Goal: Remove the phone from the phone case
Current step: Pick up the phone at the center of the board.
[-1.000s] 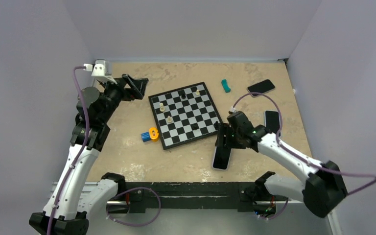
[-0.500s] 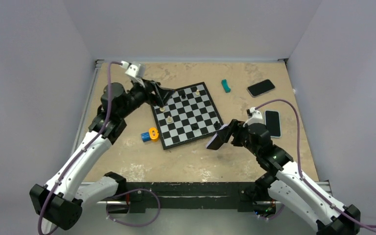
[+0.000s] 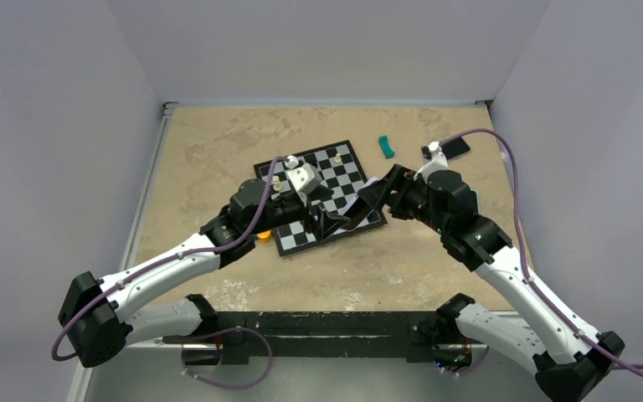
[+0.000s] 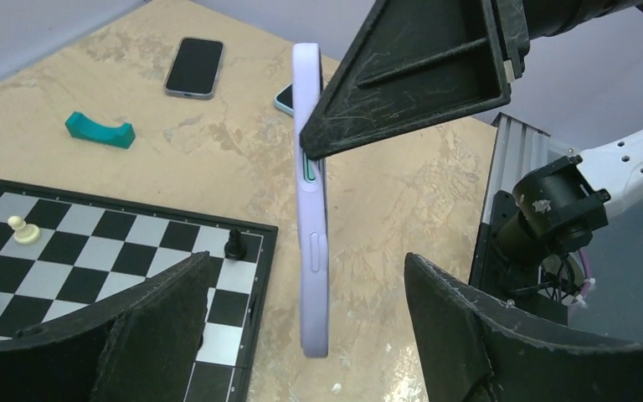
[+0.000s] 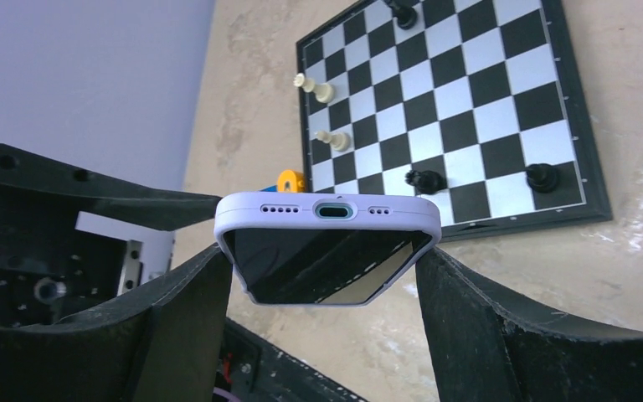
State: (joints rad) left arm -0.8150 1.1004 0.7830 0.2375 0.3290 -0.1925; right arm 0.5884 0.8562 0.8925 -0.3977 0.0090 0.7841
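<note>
The phone in its lilac case (image 3: 352, 207) is held in the air over the chessboard's right edge. My right gripper (image 3: 375, 196) is shut on its long sides. In the right wrist view (image 5: 325, 261) the case's port end (image 5: 328, 211) faces the camera and the dark screen (image 5: 318, 266) faces down. My left gripper (image 3: 331, 219) is open. In the left wrist view (image 4: 308, 268) its fingers (image 4: 146, 327) stand either side of the case's lower end (image 4: 313, 251), seen edge-on, without touching it.
A chessboard (image 3: 347, 172) with several pieces lies under both grippers. A teal piece (image 3: 386, 146) and a dark phone (image 4: 193, 65) lie at the back right; another phone (image 4: 283, 97) is partly hidden. An orange and blue object (image 5: 289, 180) sits by the board's left edge.
My right gripper has raised the cased phone off the table and carried it back toward the board. My left arm has swung right across the board and brought its open jaws around the phone.
</note>
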